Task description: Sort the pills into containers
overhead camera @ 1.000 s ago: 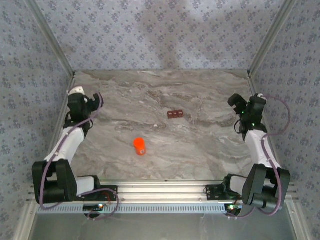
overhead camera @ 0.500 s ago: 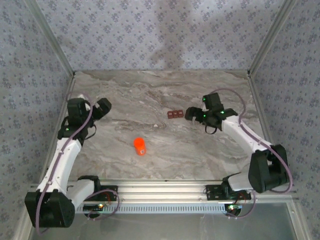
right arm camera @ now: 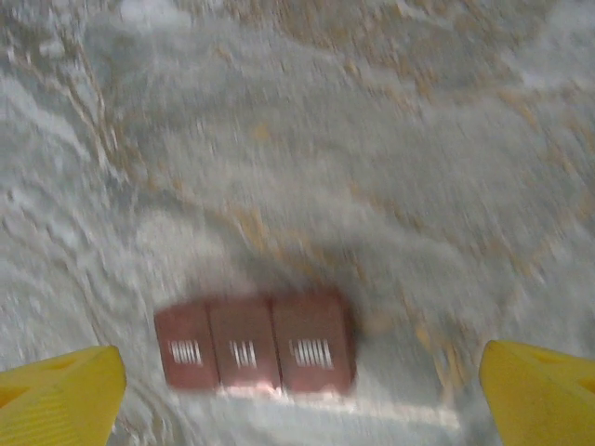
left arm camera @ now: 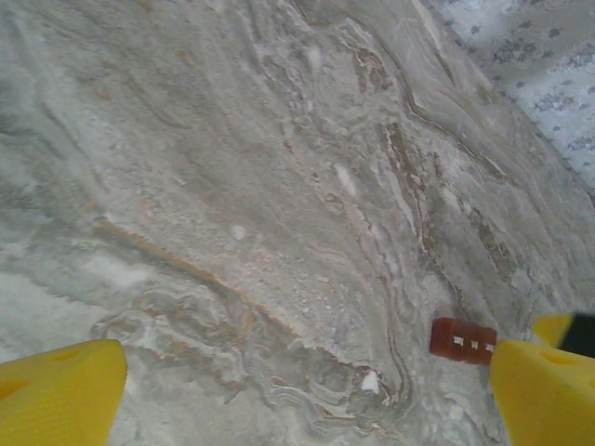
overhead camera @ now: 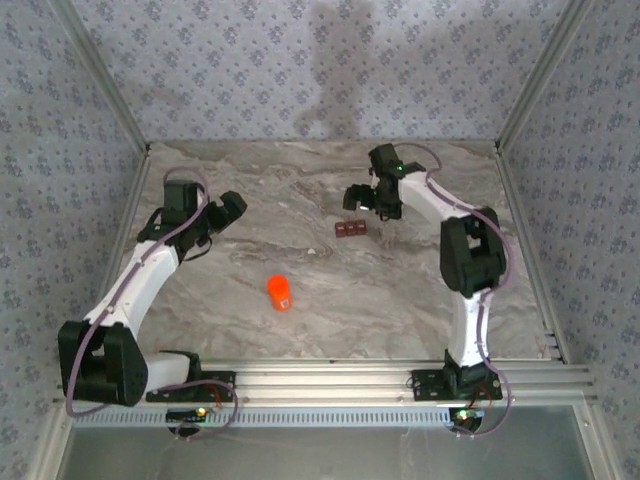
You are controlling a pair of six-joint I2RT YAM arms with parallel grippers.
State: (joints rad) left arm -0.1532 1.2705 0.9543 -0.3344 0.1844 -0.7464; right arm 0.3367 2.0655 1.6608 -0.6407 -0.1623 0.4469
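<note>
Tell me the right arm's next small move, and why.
Probably lower the right gripper toward the brown pill strip. Its jaws stand open with nothing held, and in the wrist view the strip lies flat on the table between its yellow fingers, so a short descent should bring it within grasp.

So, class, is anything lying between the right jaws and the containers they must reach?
Nothing visible does. The right jaws hang open close to the containers, with only bare table between them. The bottle stands well off to the side, nearer the arm bases.
</note>
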